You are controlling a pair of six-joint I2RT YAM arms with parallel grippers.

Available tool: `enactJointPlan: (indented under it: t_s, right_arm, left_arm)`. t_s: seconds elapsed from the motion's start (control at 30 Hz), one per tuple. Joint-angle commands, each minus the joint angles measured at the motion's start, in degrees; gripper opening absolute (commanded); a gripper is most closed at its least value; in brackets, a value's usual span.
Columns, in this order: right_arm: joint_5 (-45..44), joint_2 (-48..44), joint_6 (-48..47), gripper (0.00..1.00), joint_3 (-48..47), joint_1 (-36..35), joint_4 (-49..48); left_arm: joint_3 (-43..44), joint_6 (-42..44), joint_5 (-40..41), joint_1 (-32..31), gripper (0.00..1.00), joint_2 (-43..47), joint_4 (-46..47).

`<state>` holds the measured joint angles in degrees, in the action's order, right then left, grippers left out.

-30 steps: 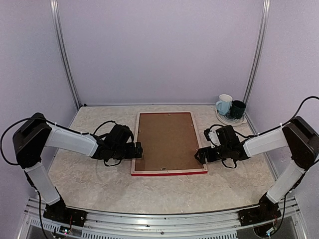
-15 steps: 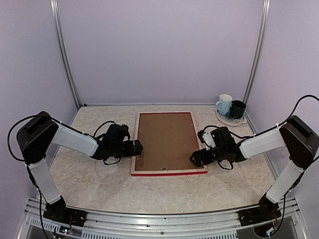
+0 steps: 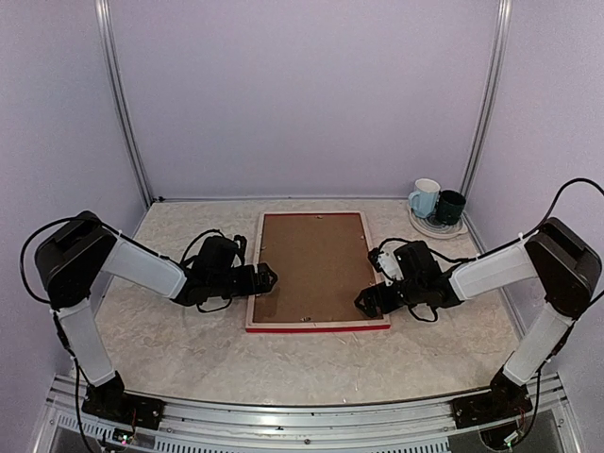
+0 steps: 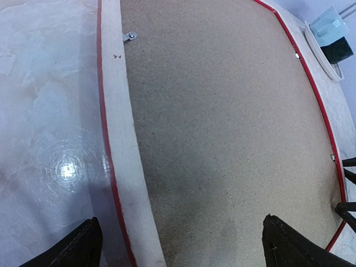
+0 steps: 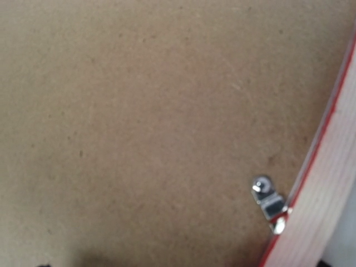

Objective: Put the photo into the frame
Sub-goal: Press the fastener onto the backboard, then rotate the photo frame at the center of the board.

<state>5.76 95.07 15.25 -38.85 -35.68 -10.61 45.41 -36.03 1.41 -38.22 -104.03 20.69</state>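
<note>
The frame (image 3: 317, 327) lies face down on the table, pale wood sides up with a thin red edge, and the brown backing board (image 3: 311, 269) fills it. The photo is hidden. My left gripper (image 3: 267, 280) is open at the frame's left side; in the left wrist view its fingers (image 4: 83, 245) straddle the pale side rail (image 4: 119, 139) and the board (image 4: 222, 122). My right gripper (image 3: 363, 302) is open over the frame's right edge near the front; its fingertips (image 4: 349, 162) show apart in the left wrist view. The right wrist view shows board and rail (image 5: 322, 189).
Small metal retaining clips sit on the board's rim (image 4: 130, 36) (image 5: 267, 203). A pale blue mug (image 3: 426, 196) and a dark mug (image 3: 450, 206) stand on a plate (image 3: 439, 227) at the back right. Purple walls enclose the table.
My right gripper has moved left onto the frame's right edge. My left gripper has edged right over the left rail. The frame has shifted very slightly.
</note>
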Motion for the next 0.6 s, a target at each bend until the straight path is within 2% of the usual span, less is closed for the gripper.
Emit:
enactJointPlan:
  t_s: [0.0, 0.57]
  right_arm:
    - [2.6, 1.8, -1.6, 0.99, -1.2, -2.1, 0.3]
    - [10.4, 7.0, -10.5, 0.99, -6.8, -13.0, 3.2]
  left_arm:
    - [0.2, -0.3, -3.3, 0.2, 0.99, -1.7, 1.8]
    - [2.9, 2.2, -2.6, 2.1, 0.99, -3.3, -3.0]
